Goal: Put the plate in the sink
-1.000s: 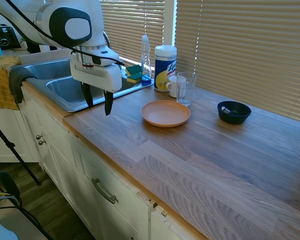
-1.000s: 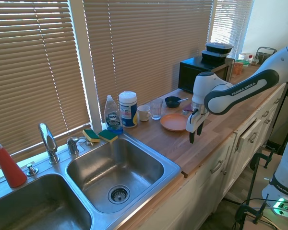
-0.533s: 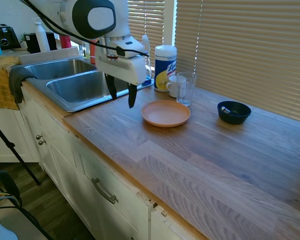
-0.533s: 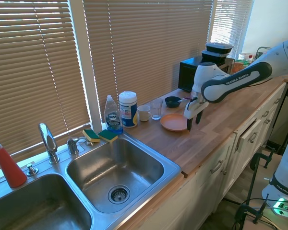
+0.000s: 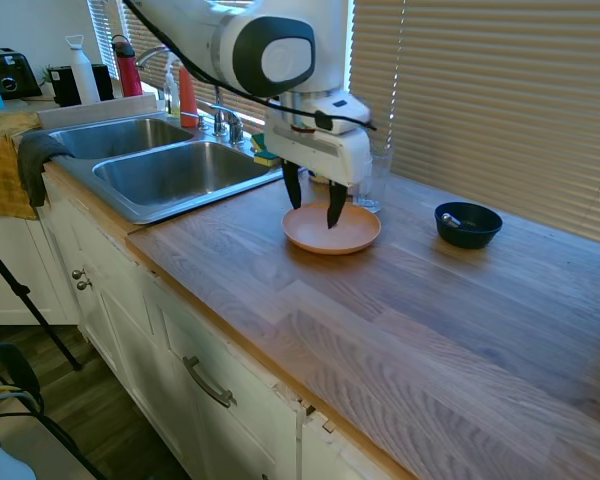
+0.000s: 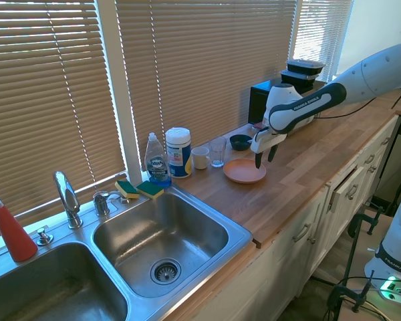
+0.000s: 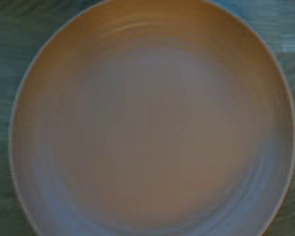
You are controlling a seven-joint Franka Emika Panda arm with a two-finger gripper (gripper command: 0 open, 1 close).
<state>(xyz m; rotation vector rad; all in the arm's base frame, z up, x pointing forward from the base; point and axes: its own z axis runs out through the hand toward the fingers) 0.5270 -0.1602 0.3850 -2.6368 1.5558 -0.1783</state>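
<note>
The round peach-orange plate (image 5: 355,232) (image 6: 240,172) lies flat on the wooden counter and fills the wrist view (image 7: 152,123). My gripper (image 5: 313,198) (image 6: 263,156) hangs open just above the plate, fingers pointing down with nothing between them. The steel double-basin sink (image 5: 130,200) (image 6: 237,231) sits at the counter's far end, both basins empty, with its chrome faucet (image 6: 67,197) behind the divider.
Behind the plate stand a clear glass (image 5: 372,180), a white mug (image 6: 200,158), a wipes canister (image 6: 178,152) and a soap bottle (image 6: 157,160). A dark blue bowl (image 5: 468,224) sits further along. Sponges (image 6: 140,189) lie on the sink rim.
The arm has swung from near the sink edge along the counter and now hovers over the plate. The gripper stayed open throughout.
</note>
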